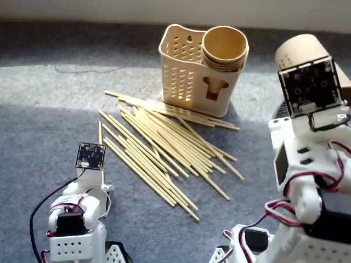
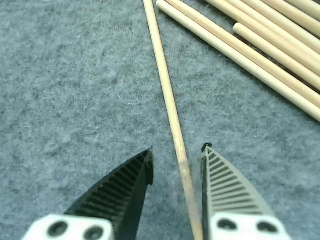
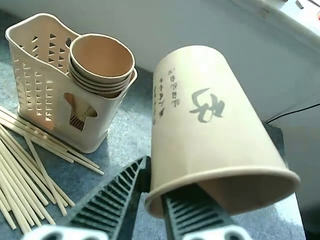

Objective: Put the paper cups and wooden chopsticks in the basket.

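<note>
High view: basket (image 1: 189, 71), stacked cups (image 1: 225, 48) inside; chopsticks (image 1: 164, 148) heaped on bench (image 1: 49, 126) just before it; left wrist view: left pincer (image 2: 176, 152) parted, astride single chopstick (image 2: 167, 95); right wrist view: right pincer (image 3: 154, 180) clamping paper cup (image 3: 210, 125) by rim, aloft near basket

- Left arm (image 1: 77, 224): near left, wrist bent downward. Left gripper (image 2: 177, 150) held low, jaws apart.
- Right arm (image 1: 307, 175): right side, raised. Right gripper (image 3: 154, 186) clamped on the rim of a paper cup (image 3: 210, 120).

Bench (image 1: 38, 164): grey felt covering. Wall (image 1: 82, 8): pale, plain, along the far edge. Light: bright sunlit band (image 1: 55, 85) across the far side.
</note>
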### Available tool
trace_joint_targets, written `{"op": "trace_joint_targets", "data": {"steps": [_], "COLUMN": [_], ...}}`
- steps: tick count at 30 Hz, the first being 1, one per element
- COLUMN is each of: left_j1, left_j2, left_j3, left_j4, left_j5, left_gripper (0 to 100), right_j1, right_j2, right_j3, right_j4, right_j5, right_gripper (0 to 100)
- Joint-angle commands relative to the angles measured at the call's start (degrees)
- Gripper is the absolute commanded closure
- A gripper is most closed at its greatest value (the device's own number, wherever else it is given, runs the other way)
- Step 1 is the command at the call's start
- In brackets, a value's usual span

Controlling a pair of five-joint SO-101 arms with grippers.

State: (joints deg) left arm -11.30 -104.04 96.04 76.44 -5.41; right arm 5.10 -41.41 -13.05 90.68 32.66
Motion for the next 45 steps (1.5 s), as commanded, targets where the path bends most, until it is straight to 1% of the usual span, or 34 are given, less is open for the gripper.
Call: {"op": "trace_joint_targets", "data": {"steps": [1,7,9,16,18,20,24,27,31,38,41,45], "left_j1": [-0.57,-0.57,-0.57,-0.57,-0.57,-0.57,-0.57,-0.57,-0.57,-0.57,-0.57,-0.57], "left_j2": [-0.22,-0.22,-0.22,-0.22,-0.22,-0.22,-0.22,-0.22,-0.22,-0.22,-0.22,-0.22], "left_j3": [1.10,1.10,1.10,1.10,1.10,1.10,1.10,1.10,1.10,1.10,1.10,1.10], "left_j4": [0.44,0.44,0.44,0.44,0.44,0.44,0.44,0.44,0.44,0.44,0.44,0.44], "left_j5": [0.35,0.35,0.35,0.35,0.35,0.35,0.35,0.35,0.35,0.35,0.35,0.35], "left_gripper": [84,84,84,84,84,84,84,84,84,84,84,84], "right_j1": [-0.57,-0.66,-2.15,-4.79,-5.41,-7.52,-9.71,-9.89,-9.89,-11.21,-11.91,-11.82], "right_j2": [3.74,8.13,8.57,9.45,9.45,9.54,9.98,11.82,16.40,24.13,26.51,28.62], "right_j3": [-1.45,-1.63,-1.45,-1.19,-1.19,-1.19,-1.01,-1.10,-1.10,-1.71,-1.71,-1.71], "right_j4": [-1.98,-2.24,-3.56,-10.33,-10.86,-12.00,-15.43,-18.15,-19.21,-19.38,-22.02,-25.36], "right_j5": [3.34,10.29,13.01,14.51,17.14,20.13,24.09,27.16,32.09,33.14,33.23,37.98], "right_gripper": [99.3,99.3,99.3,99.3,99.3,99.3,99.3,99.3,99.3,99.3,99.3,99.3]}}
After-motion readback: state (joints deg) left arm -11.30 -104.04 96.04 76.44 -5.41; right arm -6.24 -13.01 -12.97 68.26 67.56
